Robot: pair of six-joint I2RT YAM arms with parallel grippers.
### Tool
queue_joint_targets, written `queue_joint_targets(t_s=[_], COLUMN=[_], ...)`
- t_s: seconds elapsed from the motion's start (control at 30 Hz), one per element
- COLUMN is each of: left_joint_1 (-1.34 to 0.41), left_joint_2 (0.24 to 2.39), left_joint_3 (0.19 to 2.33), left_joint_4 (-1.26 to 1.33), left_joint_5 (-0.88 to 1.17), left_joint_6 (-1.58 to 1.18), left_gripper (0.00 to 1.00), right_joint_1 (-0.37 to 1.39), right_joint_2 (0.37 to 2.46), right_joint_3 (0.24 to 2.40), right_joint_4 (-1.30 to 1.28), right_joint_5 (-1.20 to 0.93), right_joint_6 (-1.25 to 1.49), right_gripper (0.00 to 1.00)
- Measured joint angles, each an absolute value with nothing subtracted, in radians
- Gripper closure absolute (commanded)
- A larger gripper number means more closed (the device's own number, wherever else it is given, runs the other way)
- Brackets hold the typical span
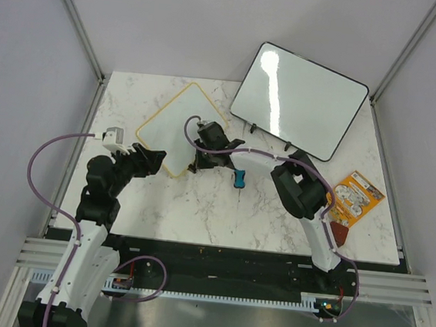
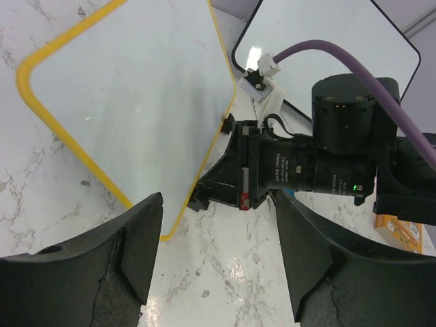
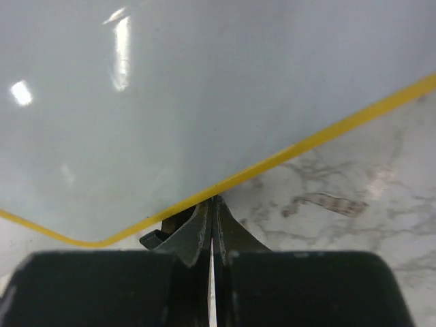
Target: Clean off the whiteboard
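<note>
My right claw (image 3: 212, 204) is closed on nothing I can see, its tips against the frame of the board (image 3: 170, 102) at five o'clock. My left claw (image 2: 218, 204) gapes empty near its seven o'clock corner. No writing shows, so I judge the wiping done. Next, I back off without dragging the board.

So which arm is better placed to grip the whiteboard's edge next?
Probably left: the left gripper is open with the whiteboard corner just ahead; the right gripper is shut, tips at the yellow frame.

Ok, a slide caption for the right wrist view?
Right gripper shut, tips at the yellow frame of the whiteboard; visible board surface blank, lying on a marble table.
</note>
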State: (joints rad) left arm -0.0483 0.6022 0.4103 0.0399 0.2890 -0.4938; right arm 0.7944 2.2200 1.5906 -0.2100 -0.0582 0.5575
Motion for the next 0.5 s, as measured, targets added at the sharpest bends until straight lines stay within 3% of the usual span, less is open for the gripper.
queue_joint_targets(t_s=[0.2, 0.27, 0.3, 0.33, 0.37, 0.43, 0.47, 0.5], left_joint_1=[-0.048, -0.048, -0.048, -0.048, -0.048, -0.048, -0.048, -0.048], left_joint_2=[0.592, 0.592, 0.593, 0.595, 0.602, 0.619, 0.631, 0.645], left_joint_3=[0.416, 0.425, 0.432, 0.439, 0.447, 0.461, 0.469, 0.475], left_joint_4=[0.028, 0.017, 0.012, 0.007, 0.006, 0.004, 0.005, 0.006], left_joint_5=[0.290, 0.292, 0.295, 0.299, 0.302, 0.319, 0.327, 0.337], left_joint_6=[-0.494, -0.494, -0.494, -0.493, -0.492, -0.491, -0.491, -0.490], left_gripper=[0.22, 0.17, 0.06, 0.01, 0.00, 0.01, 0.00, 0.00], right_joint_1=[0.845, 0.845, 0.843, 0.840, 0.837, 0.820, 0.810, 0.798], right_joint_2=[2.266, 2.251, 2.234, 2.208, 2.182, 2.100, 2.064, 2.019], right_joint_3=[1.654, 1.635, 1.610, 1.578, 1.547, 1.454, 1.419, 1.376], right_joint_4=[-0.208, -0.202, -0.201, -0.203, -0.213, -0.255, -0.277, -0.292], right_joint_5=[-0.062, -0.039, -0.019, -0.001, 0.023, 0.081, 0.107, 0.137], right_joint_6=[0.604, 0.615, 0.616, 0.616, 0.615, 0.600, 0.598, 0.587], right_gripper=[0.97, 0.94, 0.93, 0.91, 0.85, 0.64, 0.48, 0.40])
